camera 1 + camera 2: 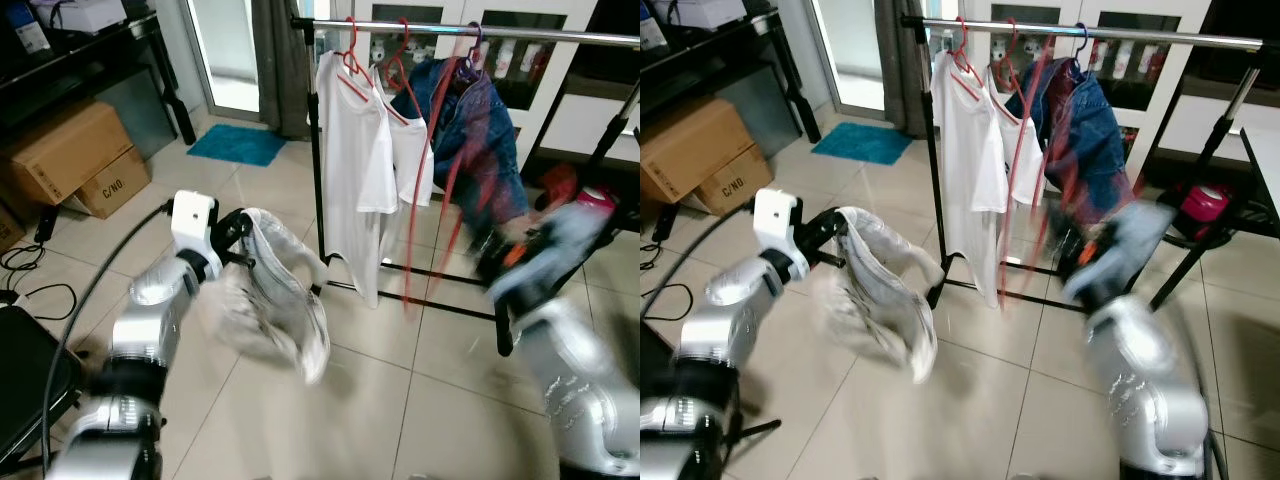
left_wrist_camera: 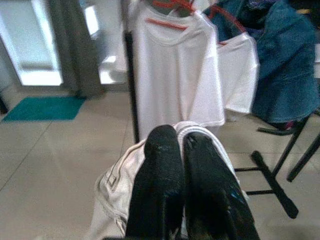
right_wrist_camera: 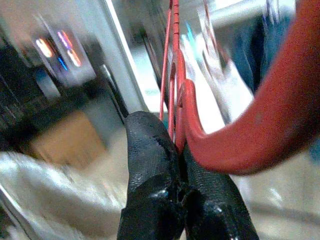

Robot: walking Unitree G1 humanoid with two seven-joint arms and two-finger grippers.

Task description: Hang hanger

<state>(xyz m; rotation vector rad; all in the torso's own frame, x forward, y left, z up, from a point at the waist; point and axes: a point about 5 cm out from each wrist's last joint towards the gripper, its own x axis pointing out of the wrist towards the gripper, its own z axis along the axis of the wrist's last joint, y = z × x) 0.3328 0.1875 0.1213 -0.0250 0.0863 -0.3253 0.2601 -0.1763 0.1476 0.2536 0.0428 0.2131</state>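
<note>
We hold a pale garment [image 1: 275, 300] pinched in the closed jaws of our left gripper [image 2: 182, 145], low before the clothes rack [image 1: 470, 33], so it stays clear of the floor tiles. Our right gripper [image 3: 175, 150] has its jaws clamped on the red hanger [image 3: 240, 135], held empty in front of the rack. Blur smears that arm, but the hanger's hook can be made out.

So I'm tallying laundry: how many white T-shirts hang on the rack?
2: one white T-shirt at the rail's left end, a second white T-shirt beside it, partly overlapped. The denim jacket may hide more.
</note>
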